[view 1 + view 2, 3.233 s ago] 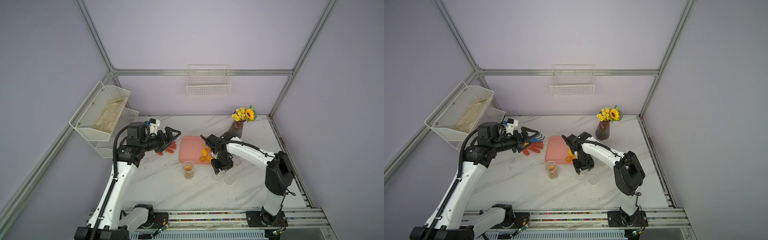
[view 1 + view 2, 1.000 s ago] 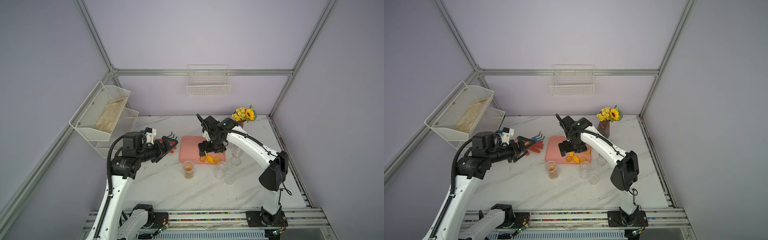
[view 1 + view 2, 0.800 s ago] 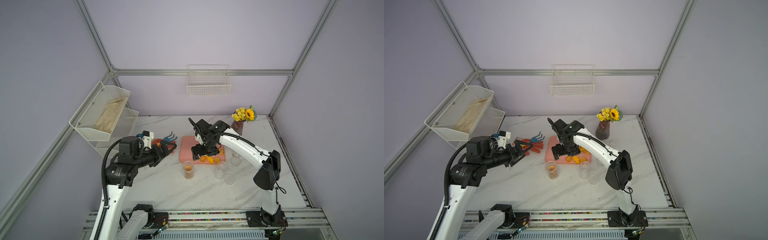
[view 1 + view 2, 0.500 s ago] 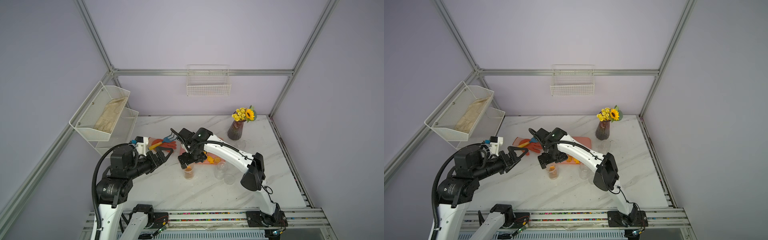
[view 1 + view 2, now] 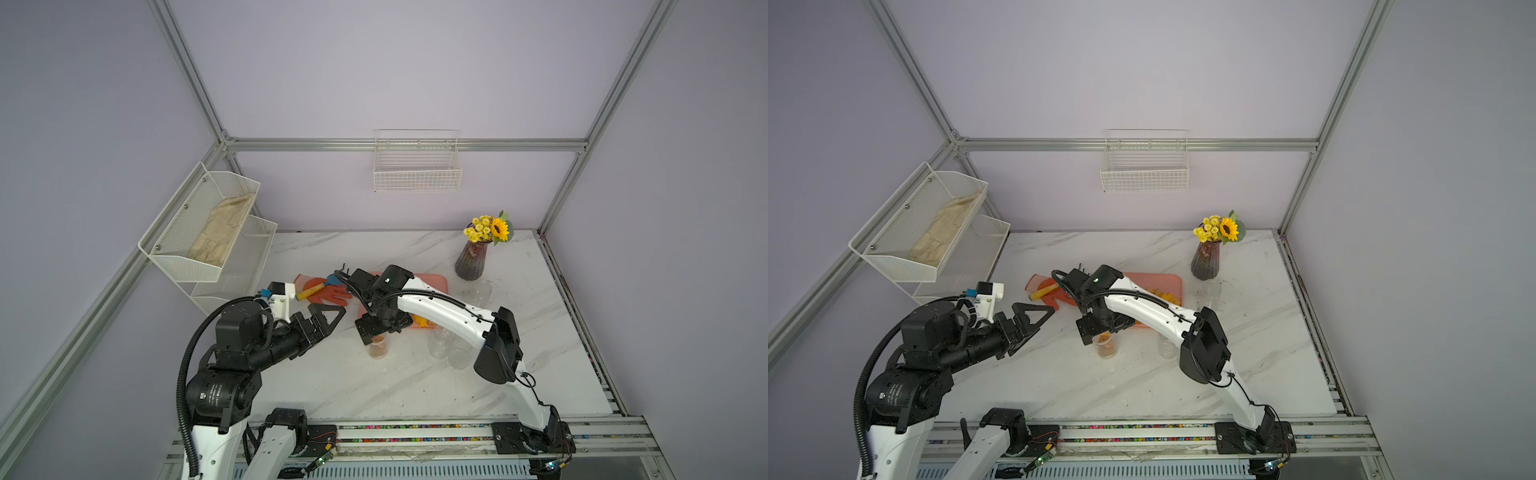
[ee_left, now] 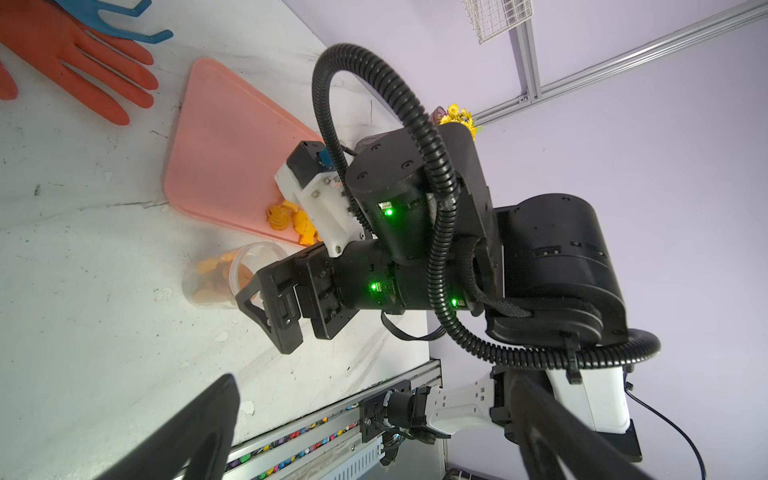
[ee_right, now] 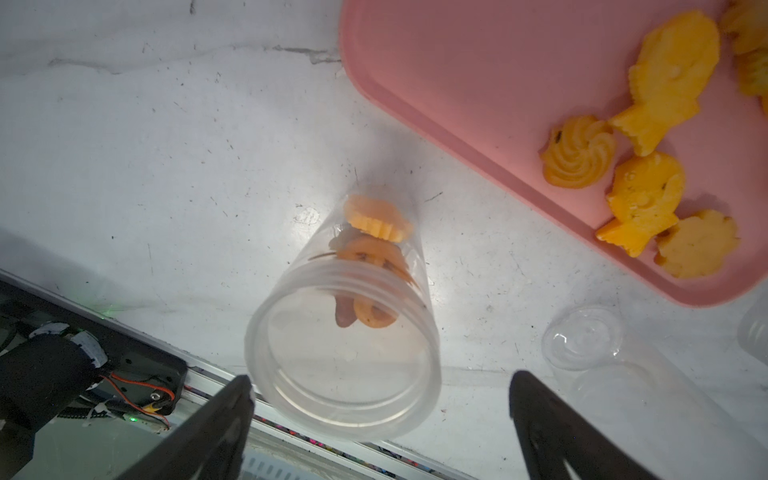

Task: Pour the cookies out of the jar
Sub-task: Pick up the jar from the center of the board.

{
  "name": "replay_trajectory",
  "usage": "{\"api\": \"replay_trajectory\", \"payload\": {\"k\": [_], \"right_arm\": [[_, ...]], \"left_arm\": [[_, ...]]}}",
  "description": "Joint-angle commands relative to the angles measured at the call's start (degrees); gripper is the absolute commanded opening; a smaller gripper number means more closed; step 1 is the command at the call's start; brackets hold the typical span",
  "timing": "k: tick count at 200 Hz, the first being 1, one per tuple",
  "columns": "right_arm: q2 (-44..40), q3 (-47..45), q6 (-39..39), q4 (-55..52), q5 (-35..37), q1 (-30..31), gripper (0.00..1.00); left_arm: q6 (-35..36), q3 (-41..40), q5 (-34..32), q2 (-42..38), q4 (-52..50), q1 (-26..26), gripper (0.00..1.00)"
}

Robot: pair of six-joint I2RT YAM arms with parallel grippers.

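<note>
Right wrist view: seemingly part-poured.
Orange-yellow cookies point(image 7: 374, 224) in clear plastic jar point(image 7: 316, 357) below right gripper's point(image 7: 380, 376) wide jaws; left gripper point(image 5: 332, 318) wide.

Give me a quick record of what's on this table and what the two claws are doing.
jar: clear, upright, lidless, few cookies inside
tray: pink, other cookies lying on it
right gripper: open, over the jar's mouth, gripping nothing
left gripper: open, empty, apart from the jar
also present: orange glove, vase of flowers
</note>
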Motion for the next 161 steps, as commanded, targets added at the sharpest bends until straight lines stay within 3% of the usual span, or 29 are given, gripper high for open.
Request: {"api": "replay_trajectory", "payload": {"k": [1, 64, 115, 161], "right_arm": [[0.9, 2.7, 2.0, -3.0, 2.8, 1.1, 0.97], [-0.1, -2.4, 1.1, 0.1, 1.8, 1.8, 0.97], [5.1, 2.9, -3.3, -2.8, 3.4, 1.4, 0.97], [6.8, 4.7, -8.0, -2.9, 3.2, 0.2, 0.9]], "left_arm": [[0.8, -1.9, 1.7, -1.5, -0.2, 0.2, 1.0], [-0.1, -2.6, -2.7, -4.2, -2.2, 0.3, 1.0], [-4.5, -2.9, -9.2, -6.0, -3.9, 0.3, 1.0], [-9.2, -6.2, -14.0, -9.3, -3.5, 0.3, 1.0]]}}
